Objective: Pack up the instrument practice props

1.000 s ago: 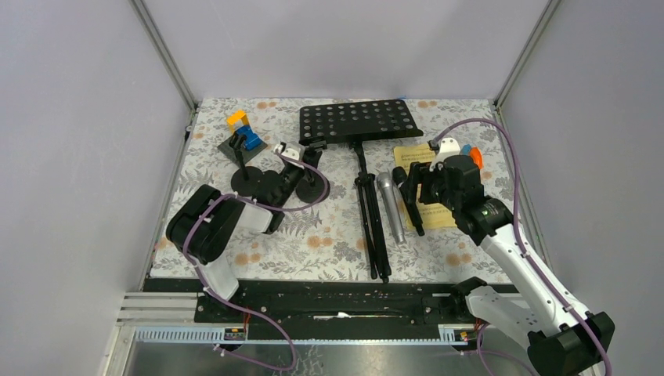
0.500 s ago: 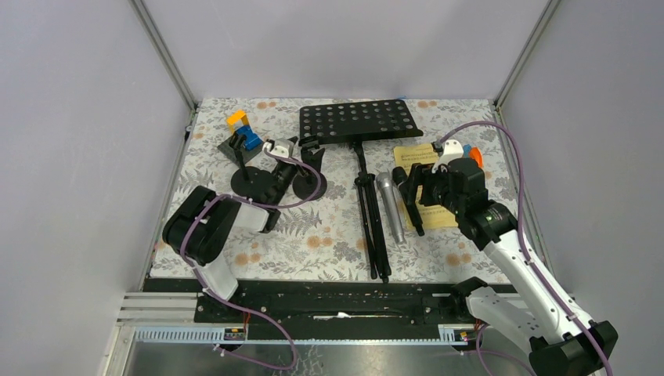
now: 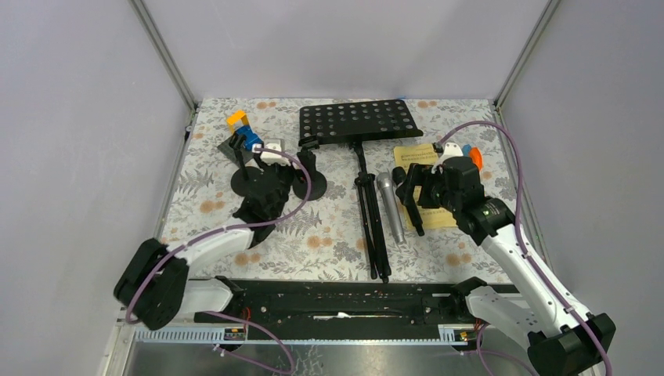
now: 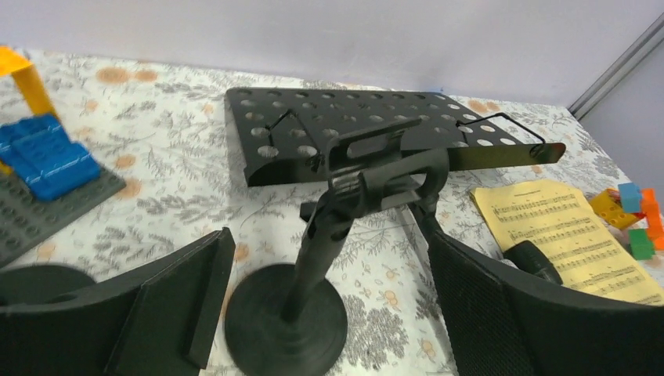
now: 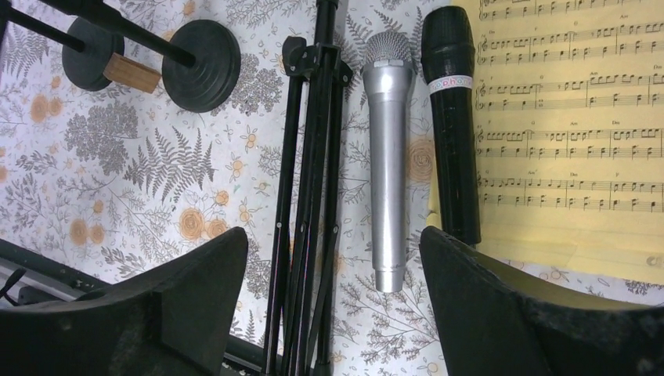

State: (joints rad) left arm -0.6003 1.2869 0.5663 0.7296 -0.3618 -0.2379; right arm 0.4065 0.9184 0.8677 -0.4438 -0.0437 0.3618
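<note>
A short black post [image 4: 329, 235] on a disc base [image 4: 286, 321] stands upright between the fingers of my open left gripper [image 4: 329, 313] [image 3: 283, 178], touching neither. A second disc base [image 3: 244, 182] sits to its left. The black perforated music rack [image 3: 360, 121] lies flat, and its folded tripod legs [image 5: 313, 196] run toward me. Beside them lie the silver microphone [image 5: 387, 149] and the black microphone [image 5: 454, 117], which rests on the yellow sheet-music pages [image 5: 579, 141]. My right gripper [image 5: 333, 290] [image 3: 416, 192] hovers open above the black microphone, holding nothing.
A yellow-and-blue toy block build [image 3: 243, 131] stands at the back left, close to the posts. A small orange-green-blue toy [image 3: 472, 155] lies at the right edge behind the pages. Metal frame posts and grey walls enclose the floral mat [image 3: 329, 235].
My left gripper has opened wide around the post, and its arm has swung out to the left. The right gripper has opened wider in place.
</note>
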